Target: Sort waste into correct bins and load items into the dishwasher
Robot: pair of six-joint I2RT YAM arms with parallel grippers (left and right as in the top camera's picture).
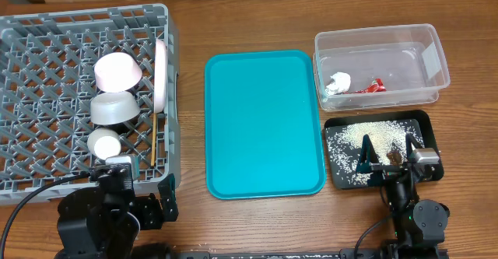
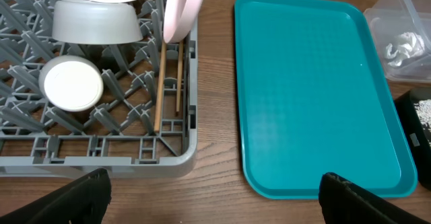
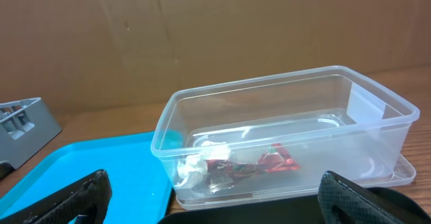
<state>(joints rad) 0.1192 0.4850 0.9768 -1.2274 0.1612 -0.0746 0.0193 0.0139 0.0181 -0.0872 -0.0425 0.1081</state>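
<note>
Wooden table (image 1: pixel 257 26) carries the whole layout.

From overhead, the rack (image 1: pixel 47 166) at the left holds the pink bowl (image 1: pixel 117 70), the grey bowl (image 1: pixel 113 108) and the cup (image 1: pixel 104 143) upside down in a column. The plate (image 1: pixel 161 72) stands on edge beside them. The teal tray (image 1: pixel 264 123) in the middle is bare. At the right, the tub (image 1: pixel 373 30) contains the napkin (image 1: pixel 339 82) and the wrapper (image 1: pixel 372 86). The black tray (image 1: pixel 424 117) below it is speckled with rice (image 1: pixel 346 146). The left gripper (image 1: pixel 134 183) sits at the rack's near corner and the right gripper (image 1: pixel 387 154) hangs over the black tray. Both have their jaws spread and hold nothing.

The left wrist view shows the chopsticks (image 2: pixel 160 89) lying in the rack just under the plate, beside the cup. The dark fingers sit wide apart at the lower corners, with nothing held between them.

The right wrist view looks into the tub, with napkin and wrapper together on its floor. Its fingers are likewise apart and empty.

As I judge it, sorting and loading both look finished. Every dish is in the rack, the waste is split between the two bins, and nothing loose shows on the table or teal tray.
</note>
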